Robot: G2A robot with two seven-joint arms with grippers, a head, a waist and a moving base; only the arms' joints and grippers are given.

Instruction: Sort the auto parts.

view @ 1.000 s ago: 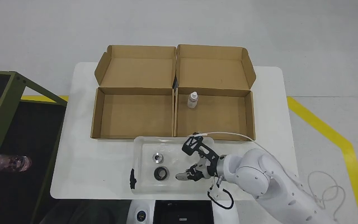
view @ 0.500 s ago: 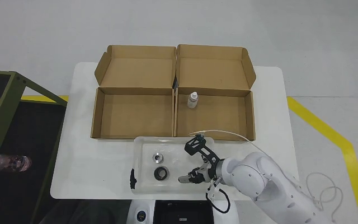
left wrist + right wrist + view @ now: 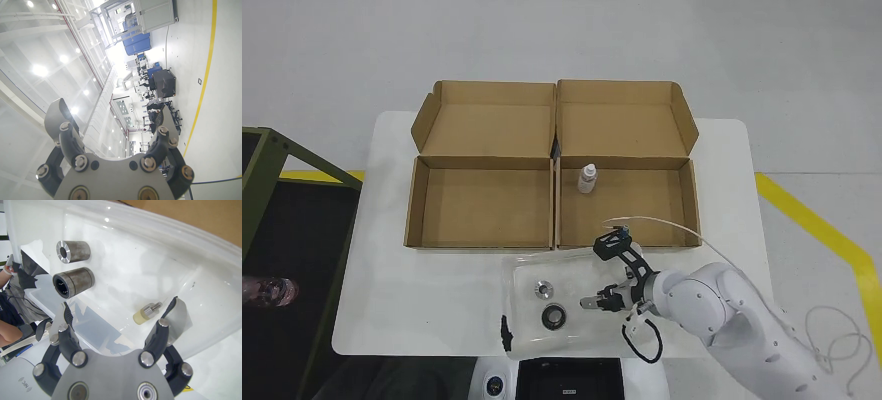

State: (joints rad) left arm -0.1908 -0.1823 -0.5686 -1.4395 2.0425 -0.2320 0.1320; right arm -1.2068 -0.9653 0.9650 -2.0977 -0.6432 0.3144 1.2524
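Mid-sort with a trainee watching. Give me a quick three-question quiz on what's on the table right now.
1. True or false: the right gripper is shut on the threaded stud.
2. How many parts lie in the clear tray? A) two B) three C) five
3. Fill in: the right cardboard box holds one white ____.
Key: 1 false, it is open and the stud lies loose in the tray; 2 B; 3 bottle.
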